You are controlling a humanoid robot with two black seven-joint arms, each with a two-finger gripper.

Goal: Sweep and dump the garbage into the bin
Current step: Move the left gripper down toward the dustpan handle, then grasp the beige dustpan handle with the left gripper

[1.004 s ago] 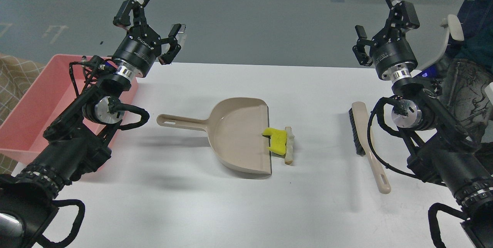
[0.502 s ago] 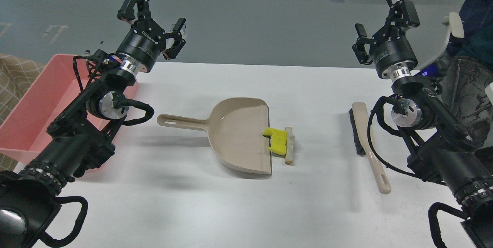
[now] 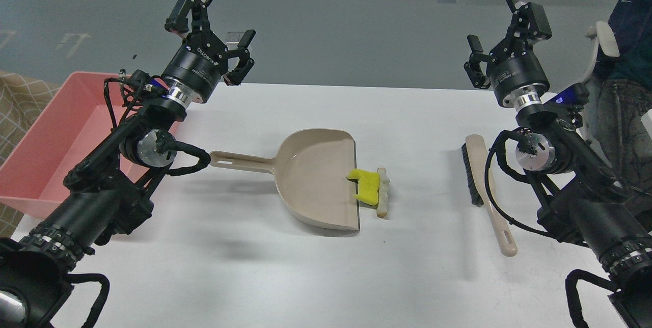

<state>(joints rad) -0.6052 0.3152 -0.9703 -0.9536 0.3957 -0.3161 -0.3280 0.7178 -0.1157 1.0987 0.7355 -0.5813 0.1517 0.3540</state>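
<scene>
The yellow sponge-like chunk [image 3: 368, 186] lies at the open lip of the beige dustpan [image 3: 316, 178], partly on it. The white bread-like slice [image 3: 383, 191] lies on the table just right of the chunk, touching it. The pink bin [image 3: 46, 139] stands at the table's left edge. My left gripper [image 3: 216, 25] is open and empty, raised above the table's far edge, to the right of the bin's far end. My right gripper [image 3: 501, 27] is open and empty, raised above the far right of the table.
A beige hand brush [image 3: 486, 195] with black bristles lies on the table at the right, under my right arm. The dustpan's long handle [image 3: 239, 161] points left. A chair [image 3: 601, 48] stands at the far right.
My left gripper has moved to the right and a little up, away from the bin. My right gripper has shifted slightly. The dustpan, garbage and brush have not moved.
</scene>
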